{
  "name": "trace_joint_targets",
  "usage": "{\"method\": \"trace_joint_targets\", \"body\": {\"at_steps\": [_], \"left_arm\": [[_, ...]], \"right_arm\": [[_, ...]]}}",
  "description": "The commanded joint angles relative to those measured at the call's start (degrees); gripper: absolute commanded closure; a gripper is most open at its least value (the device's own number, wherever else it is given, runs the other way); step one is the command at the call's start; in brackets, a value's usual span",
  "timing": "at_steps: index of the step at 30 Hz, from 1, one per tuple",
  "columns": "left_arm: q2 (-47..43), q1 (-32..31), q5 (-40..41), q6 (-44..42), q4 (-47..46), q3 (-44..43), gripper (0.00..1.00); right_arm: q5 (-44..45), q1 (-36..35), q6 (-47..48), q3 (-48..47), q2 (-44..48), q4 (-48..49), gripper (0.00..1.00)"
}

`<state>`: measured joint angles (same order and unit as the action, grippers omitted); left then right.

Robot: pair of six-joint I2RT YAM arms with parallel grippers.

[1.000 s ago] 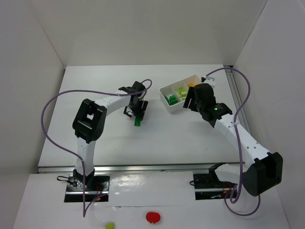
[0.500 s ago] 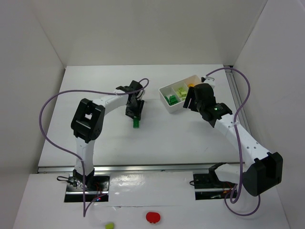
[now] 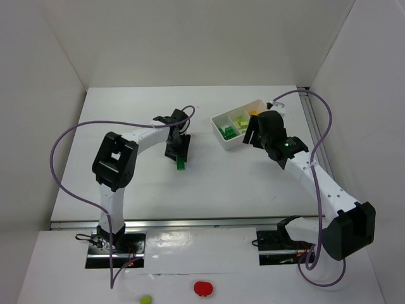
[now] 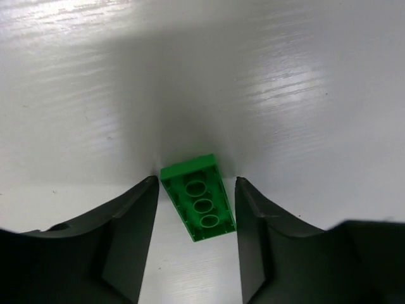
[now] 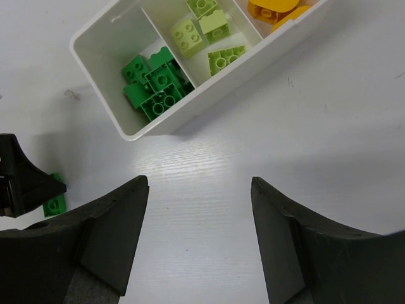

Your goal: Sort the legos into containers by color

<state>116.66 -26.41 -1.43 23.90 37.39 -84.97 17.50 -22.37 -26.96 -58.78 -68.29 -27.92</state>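
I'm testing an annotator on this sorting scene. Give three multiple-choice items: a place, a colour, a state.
1. Where is the loose green brick? A inside a compartment; B on the table between the fingers of the left gripper; C on the front ledge.
2. What colour fills the tray compartment beside the green bricks? A blue; B lime; C purple.
3. The right gripper is: A open, empty; B shut on a brick; C shut on the tray.
Answers: B, it lies between the fingers; B, lime bricks sit there; A, bare table shows between its jaws.
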Motion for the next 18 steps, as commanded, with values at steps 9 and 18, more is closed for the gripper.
{"method": "trace_joint_targets", "body": {"at_steps": [9, 18], "left_arm": [[-1.43, -1.80, 1.78, 1.95, 2.25, -0.28, 0.92], [-6.27, -2.85, -7.70, -3.16, 2.87, -13.02, 0.97]], "right_arm": [[-0.53, -0.48, 0.33, -0.19, -0.61, 2.61, 0.27], [-0.01, -0.48, 0.33, 0.34, -0.09, 2.61, 0.27]]}}
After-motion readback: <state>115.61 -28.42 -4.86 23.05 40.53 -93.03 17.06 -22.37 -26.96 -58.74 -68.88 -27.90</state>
